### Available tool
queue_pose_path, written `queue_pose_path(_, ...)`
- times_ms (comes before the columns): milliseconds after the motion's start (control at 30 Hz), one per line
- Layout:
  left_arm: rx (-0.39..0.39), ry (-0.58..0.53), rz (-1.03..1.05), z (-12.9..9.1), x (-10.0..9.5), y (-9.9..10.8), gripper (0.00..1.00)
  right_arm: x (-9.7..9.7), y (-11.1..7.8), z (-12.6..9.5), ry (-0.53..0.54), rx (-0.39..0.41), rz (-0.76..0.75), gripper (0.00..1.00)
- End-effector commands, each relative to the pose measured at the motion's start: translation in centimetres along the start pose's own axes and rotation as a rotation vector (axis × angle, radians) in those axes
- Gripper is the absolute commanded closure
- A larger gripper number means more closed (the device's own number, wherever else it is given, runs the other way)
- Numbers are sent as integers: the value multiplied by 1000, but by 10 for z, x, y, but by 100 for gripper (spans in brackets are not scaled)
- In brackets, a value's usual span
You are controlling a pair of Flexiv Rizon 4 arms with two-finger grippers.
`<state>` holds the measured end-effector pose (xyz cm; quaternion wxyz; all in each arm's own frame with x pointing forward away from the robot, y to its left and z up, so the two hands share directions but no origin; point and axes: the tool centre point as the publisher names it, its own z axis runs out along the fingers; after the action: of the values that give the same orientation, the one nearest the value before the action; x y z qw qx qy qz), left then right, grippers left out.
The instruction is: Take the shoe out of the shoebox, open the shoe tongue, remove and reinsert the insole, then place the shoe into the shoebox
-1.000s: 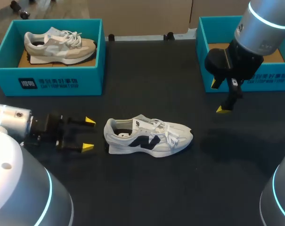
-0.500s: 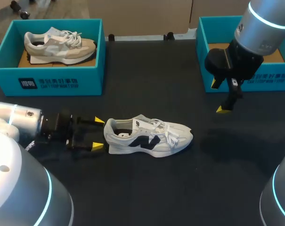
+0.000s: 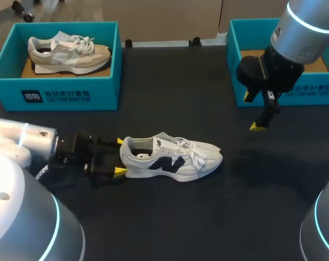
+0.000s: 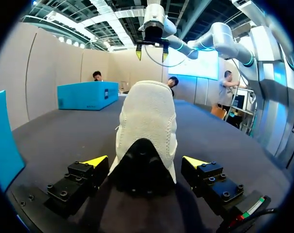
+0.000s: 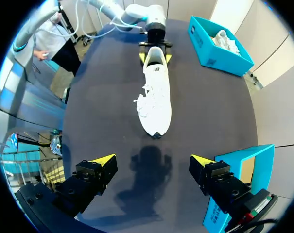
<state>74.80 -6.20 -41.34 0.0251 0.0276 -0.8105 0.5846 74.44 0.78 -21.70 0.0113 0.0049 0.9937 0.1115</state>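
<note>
**Heel sits between the left jaws – shoe's long axis runs straight from one arm to the other**

Shoe (image 3: pixel 172 157): white with a dark side mark, out of any box, upright on its sole on the dark worktop (image 3: pixel 169 217).

Left jaws, on the left arm (image 3: pixel 39 144): open, holding nothing. The heel sits in the gap, one yellow tip on each side of it. In the left wrist view a sliver of space shows at each tip, so I read it as flanked, not clamped. Ahead of these jaws the shoe runs directly away, heel first, toe farthest.

Right jaws, on the right arm (image 3: pixel 278 65): open wide and empty, hanging above the worktop. Seen from their own camera the shoe lies well apart from them, toe end nearest, heel farthest. So only the left jaws point along the shoe's length; the right jaws point down.

Nearer arm: the left, by a long way – it is at the heel, while the right has clear worktop between it and the toe.

Judgement: the next move turns on that alignment. A plain closing across the heel's width should pin the shoe with no turning of the wrist, leaving laces and tongue free for the right arm.

Teal shoebox (image 3: pixel 322 95) just beside the right jaws; its inside is partly hidden by the arm.
</note>
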Motion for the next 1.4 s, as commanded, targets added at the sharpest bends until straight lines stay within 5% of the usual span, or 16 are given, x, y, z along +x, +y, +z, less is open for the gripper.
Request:
queue_pose_path(33,5,-6,-2,9,-2,1,0,-1,0,1,1,1,0,0)
queue_pose_path(1000,-3,-33,-26,34,-5,4,0,-1,0,1,1,1,0,0)
queue_pose_path(1033,-1,-34,-27,33,-5,4,9,-1,0,1,1,1,0,0)
queue_pose_path(1133,0,-31,-27,34,-5,4,92,-1,0,1,1,1,0,0)
queue_pose_path(1167,1,-32,-27,33,-4,4,100,-1,0,1,1,1,0,0)
queue_pose_path(1400,3,-32,-26,30,-1,2,100,-1,0,1,1,1,0,0)
